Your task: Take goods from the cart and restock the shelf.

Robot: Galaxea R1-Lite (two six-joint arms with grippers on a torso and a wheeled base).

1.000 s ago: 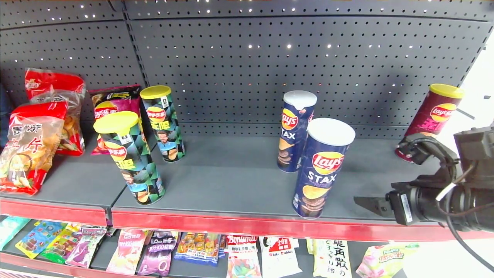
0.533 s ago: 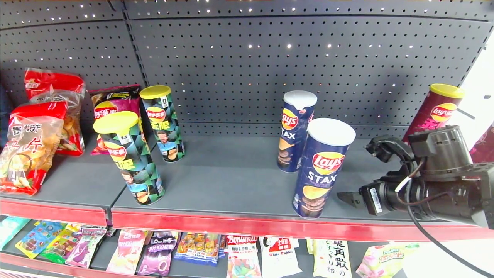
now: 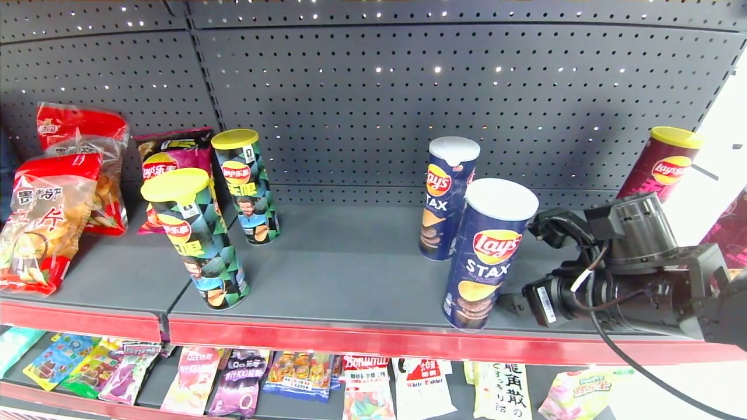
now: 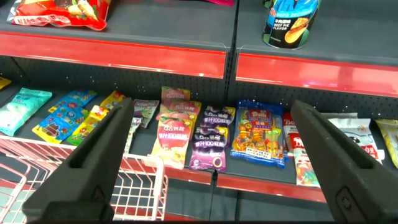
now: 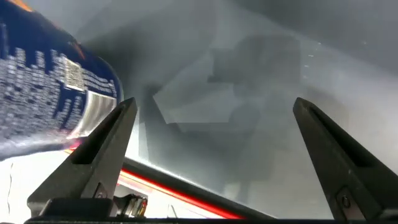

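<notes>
Two blue cans stand on the grey shelf (image 3: 350,274), one at the front (image 3: 489,256) and one behind it (image 3: 444,198). My right gripper (image 3: 506,303) lies low over the shelf's front, just right of the front blue can and close to its base. In the right wrist view the right gripper (image 5: 214,102) is open with nothing between its fingers, and the blue can (image 5: 50,99) sits just outside one finger. My left gripper (image 4: 211,104) is open and empty, hanging in front of the lower shelf above the cart's white wire basket (image 4: 143,180).
Two green cans (image 3: 195,239) (image 3: 245,186) and chip bags (image 3: 46,221) fill the shelf's left. A maroon can (image 3: 662,163) stands at the back right. Small snack packs (image 4: 208,137) line the lower shelf. The shelf's red front lip (image 3: 379,341) runs below the right arm.
My right arm has moved left along the shelf front, bringing its gripper up beside the front blue can. The cans have not moved.
</notes>
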